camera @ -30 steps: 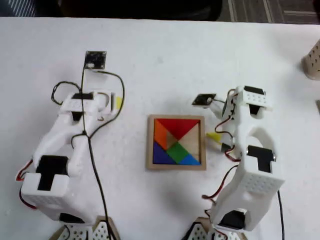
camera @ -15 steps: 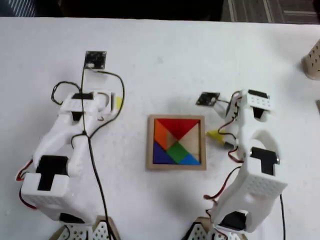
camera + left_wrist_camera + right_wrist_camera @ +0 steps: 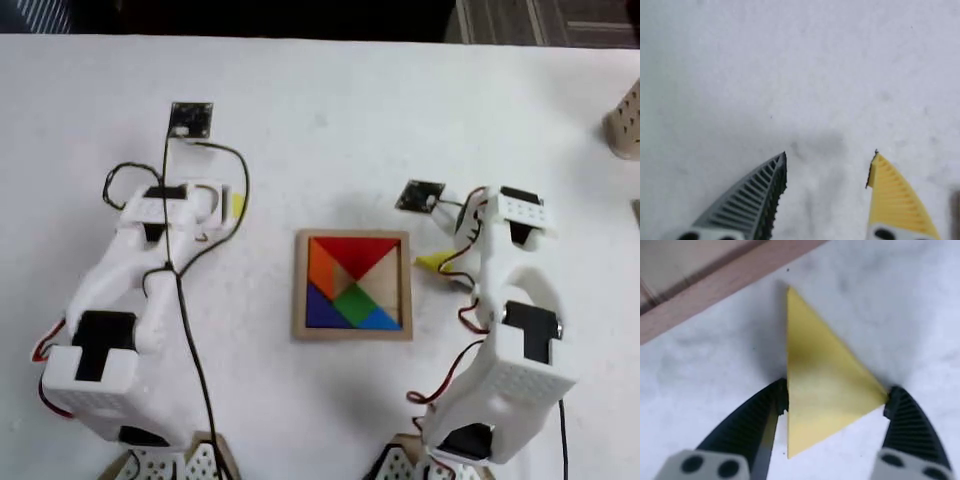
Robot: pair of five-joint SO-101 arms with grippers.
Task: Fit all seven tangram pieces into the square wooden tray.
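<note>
Right pincer (image 3: 836, 392) is clamped on the yellow triangle (image 3: 820, 365). One dark ribbed finger (image 3: 762, 412) presses the middle of the piece's long edge, and the other meets the opposite corner. One sharp corner of the triangle points toward the wooden tray (image 3: 715, 287) and lies near its rim without touching it. A soft shadow falls on the white bench (image 3: 920, 300) beside the piece, and I cannot tell whether the piece rests on the surface or is held just above it. From the high view, the yellow triangle sits just beside the tray's right side, by the wrist of the right arm (image 3: 505, 330). The tray lies flat at the middle of the bench, between the two arms. Inside it a red triangle (image 3: 352, 250) fills the far side, an orange piece (image 3: 320, 270) lies along the left, a dark blue triangle (image 3: 318, 310) takes the near left corner, a green square (image 3: 354, 300) sits at the centre, and a light blue triangle (image 3: 382, 320) lies at the near right. Tan patches show above the green square and along the right side, and I cannot tell whether they are wood-coloured pieces or the bare tray floor. Left pincer (image 3: 830, 155) hangs over plain bench with its grey finger (image 3: 760, 200) and yellow finger (image 3: 892, 195) apart and nothing between them. The left arm (image 3: 130, 290) stands well apart from the tray on its other side. A perforated tan object (image 3: 626, 122) stands at the bench's right edge.
</note>
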